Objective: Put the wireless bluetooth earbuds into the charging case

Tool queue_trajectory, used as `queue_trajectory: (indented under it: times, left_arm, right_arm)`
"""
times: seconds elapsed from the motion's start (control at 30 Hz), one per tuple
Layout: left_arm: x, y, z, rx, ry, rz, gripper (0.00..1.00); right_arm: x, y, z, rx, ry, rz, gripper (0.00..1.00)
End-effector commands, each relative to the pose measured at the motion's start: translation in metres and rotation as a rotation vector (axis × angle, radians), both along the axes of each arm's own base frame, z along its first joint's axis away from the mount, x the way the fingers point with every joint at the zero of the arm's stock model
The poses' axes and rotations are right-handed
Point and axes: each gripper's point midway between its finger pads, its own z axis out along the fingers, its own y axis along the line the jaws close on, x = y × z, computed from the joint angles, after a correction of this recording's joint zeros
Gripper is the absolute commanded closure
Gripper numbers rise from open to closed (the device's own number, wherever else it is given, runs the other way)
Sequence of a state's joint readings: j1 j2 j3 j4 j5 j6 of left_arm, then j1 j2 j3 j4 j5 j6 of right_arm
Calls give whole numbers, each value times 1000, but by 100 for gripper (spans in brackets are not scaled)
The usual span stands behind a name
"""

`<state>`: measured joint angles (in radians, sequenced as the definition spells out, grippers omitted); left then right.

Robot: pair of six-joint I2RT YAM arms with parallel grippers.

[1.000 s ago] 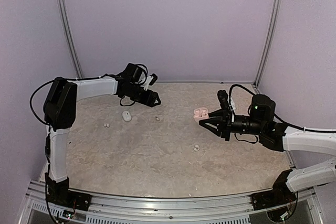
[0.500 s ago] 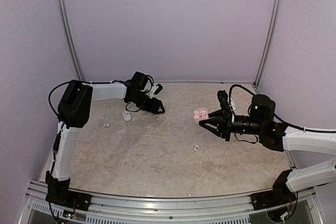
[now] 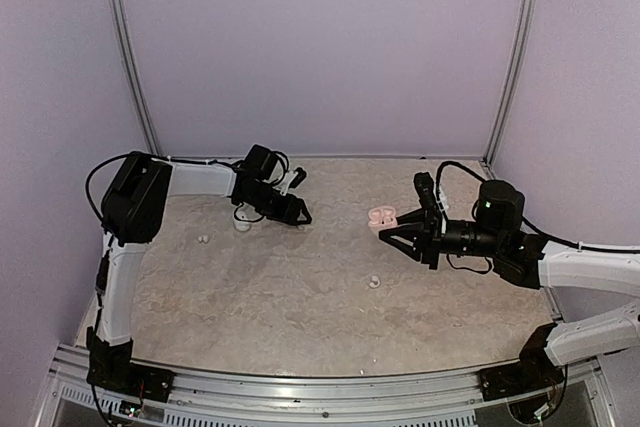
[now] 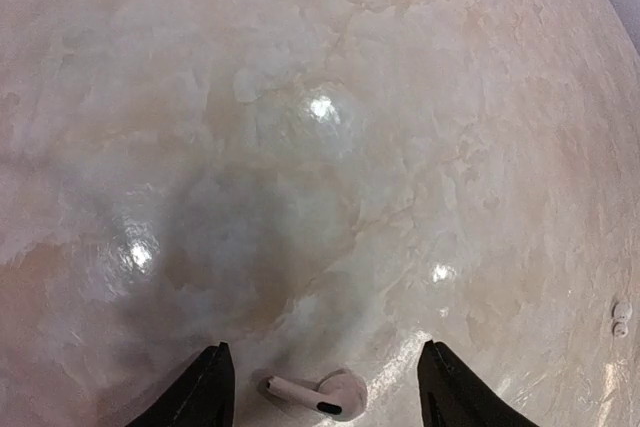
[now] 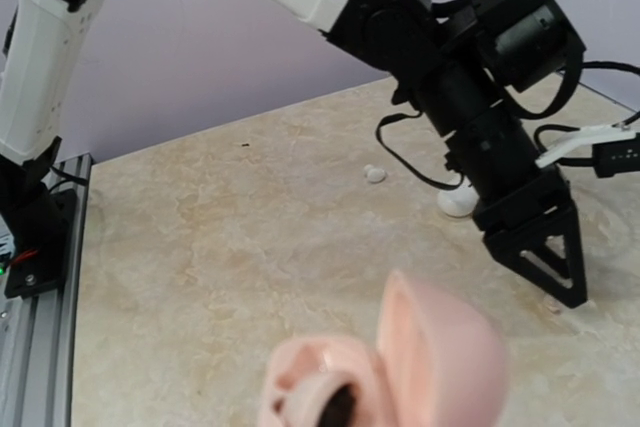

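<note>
Bottom centre, earbud (image 4: 318, 394) lies, stem running jaw to jaw, between wide-apart jaws of left gripper (image 4: 327, 347); right gripper (image 3: 392, 228), centre-right, clamps open charging case (image 3: 381, 215).

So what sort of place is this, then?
Probably a robot test booth: two black-and-white robot arms bolted to a metal rail, plain lilac panel walls around a beige marble-patterned tabletop, and tiny whitish earbuds scattered on it.
</note>
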<state>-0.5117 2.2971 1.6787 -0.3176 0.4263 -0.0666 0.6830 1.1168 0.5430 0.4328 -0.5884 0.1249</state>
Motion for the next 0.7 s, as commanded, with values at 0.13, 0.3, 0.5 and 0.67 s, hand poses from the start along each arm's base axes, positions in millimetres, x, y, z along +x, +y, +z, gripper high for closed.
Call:
queue_trajectory:
  times: [0.13, 0.3, 0.5, 0.67]
  left_arm:
    - [-61, -5, -11, 45, 110, -52, 39]
    - [-72, -8, 7, 60, 54, -78, 41]
    - [-37, 4, 43, 42, -57, -12, 41]
    - [-24, 2, 48, 165, -113, 12, 43]
  right_arm:
    - [1, -4, -3, 0, 5, -8, 100]
    - [1, -4, -5, -6, 5, -10, 100]
    - [2, -3, -6, -8, 5, -6, 100]
    - [3, -3, -5, -15, -2, -13, 100]
